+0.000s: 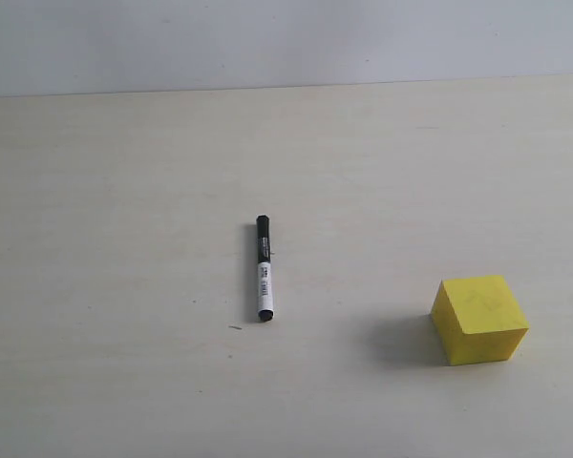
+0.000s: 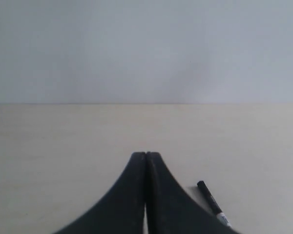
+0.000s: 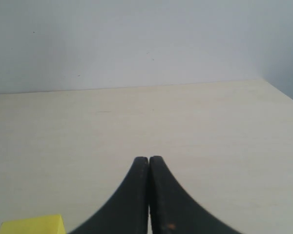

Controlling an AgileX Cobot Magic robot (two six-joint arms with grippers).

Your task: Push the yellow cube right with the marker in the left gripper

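The marker (image 1: pixel 264 268) lies flat on the pale table near the middle of the exterior view, black cap pointing away, white barrel nearer. The yellow cube (image 1: pixel 478 319) rests to its right, well apart from it. Neither arm shows in the exterior view. My left gripper (image 2: pixel 146 155) is shut with nothing between its jaws; the marker (image 2: pixel 212 203) lies loose on the table beside it. My right gripper (image 3: pixel 149 159) is also shut and empty, and a corner of the yellow cube (image 3: pixel 34 225) shows at the frame's lower edge beside it.
The pale wooden table (image 1: pixel 124 191) runs back to a plain white wall (image 1: pixel 286 38). The table's far right edge (image 3: pixel 281 92) shows in the right wrist view.
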